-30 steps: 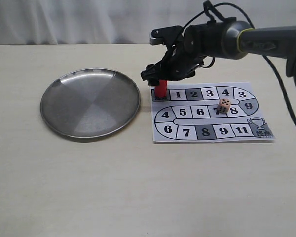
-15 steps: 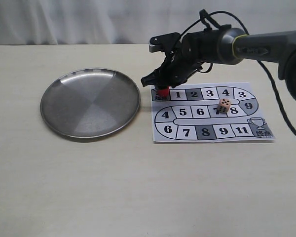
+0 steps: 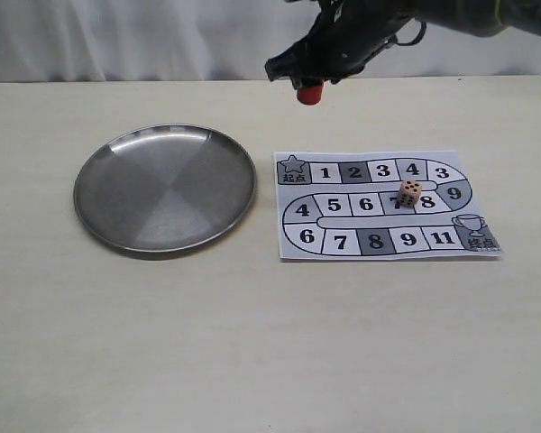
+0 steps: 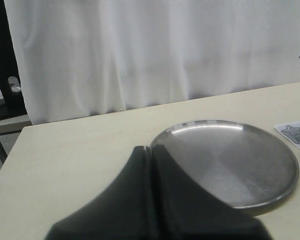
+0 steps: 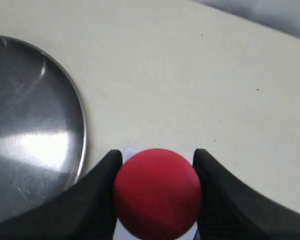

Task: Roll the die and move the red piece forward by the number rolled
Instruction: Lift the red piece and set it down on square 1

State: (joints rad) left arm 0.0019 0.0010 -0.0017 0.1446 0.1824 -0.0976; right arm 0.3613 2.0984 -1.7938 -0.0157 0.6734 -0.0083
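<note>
High above the table my right gripper is shut on the red piece, whose lower end pokes out below the fingers. From the right wrist view the red piece fills the gap between both black fingers. The tan die rests on the paper game board, near squares 7 and 8, with several dark pips up. My left gripper is shut on nothing, beside the steel plate; it does not show in the exterior view.
A round steel plate lies left of the board. The board's start square stands bare. White curtain runs along the table's far edge. A dark frame stands off the table's corner in the left wrist view.
My right gripper has closed on the red piece at the start square and lifted it well up off the board. The die and the left gripper have not moved.
</note>
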